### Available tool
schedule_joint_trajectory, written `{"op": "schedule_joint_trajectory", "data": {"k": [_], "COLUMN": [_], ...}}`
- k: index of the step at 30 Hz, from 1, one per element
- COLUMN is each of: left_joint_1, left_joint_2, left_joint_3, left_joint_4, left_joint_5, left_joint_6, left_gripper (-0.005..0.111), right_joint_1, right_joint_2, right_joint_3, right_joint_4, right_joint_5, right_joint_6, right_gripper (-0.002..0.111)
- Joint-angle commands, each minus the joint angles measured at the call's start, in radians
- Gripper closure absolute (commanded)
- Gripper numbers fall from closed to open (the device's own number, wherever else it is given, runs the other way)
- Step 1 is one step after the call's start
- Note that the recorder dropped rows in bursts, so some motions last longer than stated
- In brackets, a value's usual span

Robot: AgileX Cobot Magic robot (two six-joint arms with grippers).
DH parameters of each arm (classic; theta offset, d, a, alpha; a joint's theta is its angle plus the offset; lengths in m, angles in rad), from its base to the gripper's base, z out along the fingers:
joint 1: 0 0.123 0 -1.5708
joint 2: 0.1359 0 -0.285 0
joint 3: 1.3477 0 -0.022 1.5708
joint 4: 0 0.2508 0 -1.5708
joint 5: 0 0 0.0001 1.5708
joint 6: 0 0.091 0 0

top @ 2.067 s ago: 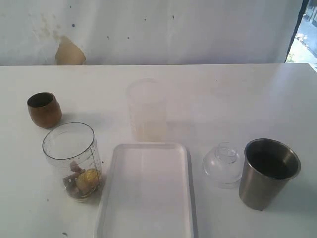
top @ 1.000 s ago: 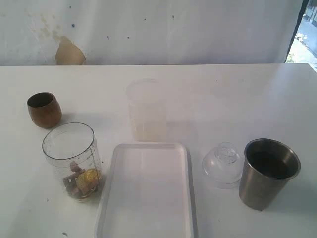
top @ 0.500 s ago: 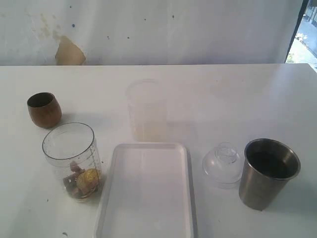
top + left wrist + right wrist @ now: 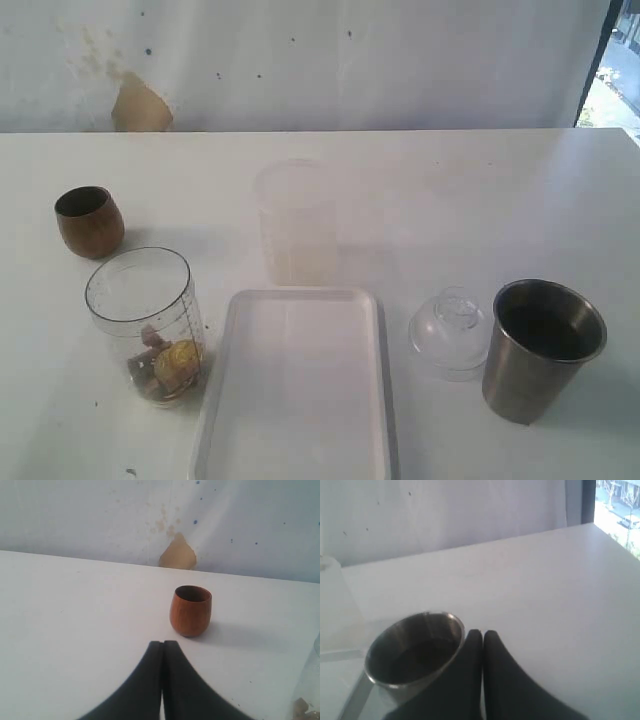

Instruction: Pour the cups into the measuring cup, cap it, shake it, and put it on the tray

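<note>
The brown wooden cup [image 4: 89, 221] stands upright at the left of the table, and in the left wrist view the wooden cup [image 4: 190, 610] is a short way beyond my left gripper [image 4: 163, 643], which is shut and empty. The clear measuring cup [image 4: 146, 322] stands near it, uncapped, with small brown and yellow pieces at its bottom. The steel tumbler [image 4: 540, 349] stands at the right; the same tumbler [image 4: 415, 650] is right beside my shut, empty right gripper [image 4: 482, 633]. The white tray [image 4: 296, 440] lies front centre. Neither gripper shows in the exterior view.
A frosted translucent beaker [image 4: 296, 222] stands behind the tray. A clear domed lid [image 4: 451, 331] rests on the table between the tray and the steel tumbler. The white table [image 4: 470, 200] ends at a stained white wall behind.
</note>
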Motion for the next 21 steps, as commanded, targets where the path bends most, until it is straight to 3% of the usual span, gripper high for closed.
{"op": "schedule_joint_trajectory", "data": {"k": [1,6,11,18,21], "left_joint_1": [0.003,0.003,0.003,0.003,0.003], "left_joint_2": [-0.005,-0.005,-0.005,-0.005,-0.005], "left_joint_3": [0.006,0.006,0.006,0.006,0.006], "left_joint_4": [0.007,0.013,0.013,0.007,0.007], "left_joint_5": [-0.001,0.003,0.003,0.005,0.005], "left_joint_6": [-0.007,-0.001,0.189,0.098,0.098], "left_gripper": [0.107,0.107,0.107,0.107,0.107], "right_joint_1": [0.005,0.005,0.005,0.005,0.005], "right_joint_2": [-0.006,-0.006,-0.006,-0.006,-0.006], "right_joint_3": [0.001,0.001,0.001,0.001,-0.033], "right_joint_4": [-0.01,-0.01,-0.01,0.002,0.018], "right_joint_5": [-0.157,-0.274,-0.303,-0.429,-0.405], "right_joint_6": [-0.005,-0.005,-0.003,0.016,0.057], "right_gripper": [0.108,0.108,0.108,0.108,0.108]}}
